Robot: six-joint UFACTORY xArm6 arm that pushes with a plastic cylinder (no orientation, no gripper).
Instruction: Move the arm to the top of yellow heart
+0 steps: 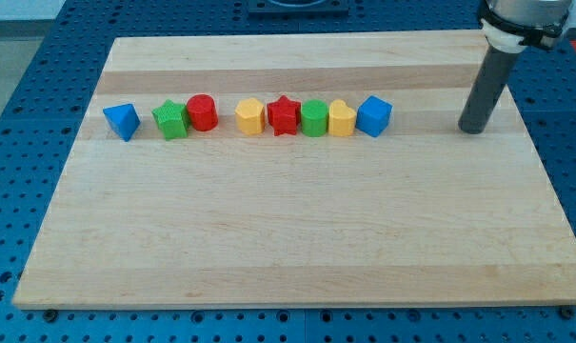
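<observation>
Camera view: my tip [473,129] rests on the wooden board [297,238] at the view's right, well apart from the row of blocks; the nearest block is the blue cube [374,115], and a stretch of bare wood lies between it and the rod. The rod is a plain stick with nothing to spread or press together, and it touches no block.

The yellow heart [341,119] sits second from the right end of the row, touching the blue cube on its right and the green cylinder [313,118] on its left; the shape of the other yellow block [250,115] further left looks more like a hexagon, so I judge the right-hand one to be the heart. From my tip it lies to the view's left and at about the same height.

To do this step well, I would carry the tip toward the view's top first, into the bare strip above the row, then slide left until it stands just above the heart; going straight left would strike the blue cube and shove the whole packed run, red star [284,115] included. Stopping short of contact matters, since the heart has neighbours on both sides.
</observation>
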